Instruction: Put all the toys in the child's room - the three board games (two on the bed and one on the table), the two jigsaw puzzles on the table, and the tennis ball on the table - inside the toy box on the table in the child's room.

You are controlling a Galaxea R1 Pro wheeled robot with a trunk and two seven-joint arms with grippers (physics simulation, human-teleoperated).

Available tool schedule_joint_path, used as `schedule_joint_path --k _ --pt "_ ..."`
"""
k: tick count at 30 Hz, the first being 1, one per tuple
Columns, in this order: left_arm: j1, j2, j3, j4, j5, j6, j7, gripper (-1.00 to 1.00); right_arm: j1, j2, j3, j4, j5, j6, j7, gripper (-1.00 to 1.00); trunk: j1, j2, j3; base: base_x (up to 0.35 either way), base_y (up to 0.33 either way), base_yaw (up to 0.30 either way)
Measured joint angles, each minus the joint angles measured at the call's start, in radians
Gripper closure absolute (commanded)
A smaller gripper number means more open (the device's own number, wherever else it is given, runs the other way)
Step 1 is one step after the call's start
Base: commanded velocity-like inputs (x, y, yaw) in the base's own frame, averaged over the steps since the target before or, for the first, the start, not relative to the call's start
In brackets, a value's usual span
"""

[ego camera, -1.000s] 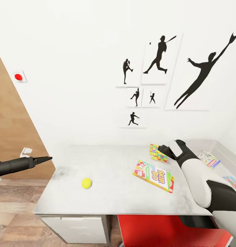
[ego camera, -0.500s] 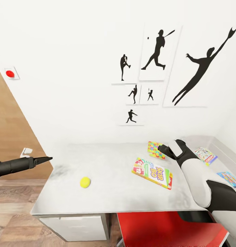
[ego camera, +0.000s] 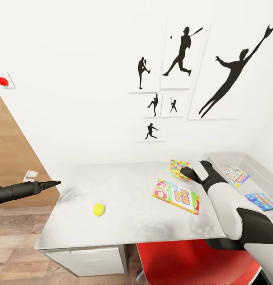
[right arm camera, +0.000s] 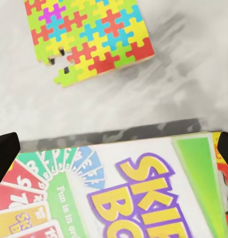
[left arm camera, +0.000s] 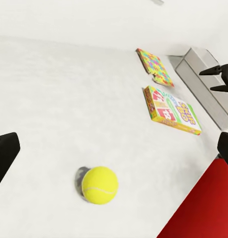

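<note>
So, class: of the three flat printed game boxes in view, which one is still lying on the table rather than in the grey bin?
The Skip-Bo box, lying on the table.

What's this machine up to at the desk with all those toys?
A two-armed robot is tidying toys into the shallow light grey toy box, which already holds two flat printed items. Its right claw, open and empty, hovers above the colourful jigsaw puzzle sheet and the Skip-Bo board game box. The left claw hangs off the pale grey table's end. The small yellow-green tennis ball lies untouched on the table.
</note>
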Motion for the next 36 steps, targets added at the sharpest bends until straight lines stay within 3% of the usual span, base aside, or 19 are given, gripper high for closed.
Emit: schedule_joint_path --k 13,18,21,36 --pt "0.001 -0.003 0.0 0.0 0.0 0.0 0.0 -1.0 -0.035 0.007 0.015 -0.002 0.0 0.004 0.0 -1.0 0.0 0.0 -0.021 0.0 0.001 -0.07" --pt "0.001 -0.004 0.0 0.0 0.0 0.0 0.0 -1.0 -0.074 0.019 0.123 -0.002 0.0 0.004 -0.004 -1.0 0.0 0.0 -0.03 0.0 0.0 -0.068" --pt "0.001 -0.005 0.0 0.0 0.0 0.0 0.0 -1.0 -0.083 0.028 0.156 -0.001 0.0 0.001 -0.005 -1.0 0.0 0.0 -0.035 0.0 0.0 -0.031" --pt "0.001 -0.006 0.0 0.0 0.0 0.0 0.0 -1.0 -0.088 0.037 0.179 0.0 -0.002 -0.006 -0.001 -1.0 0.0 0.0 -0.06 0.0 0.0 -0.004"
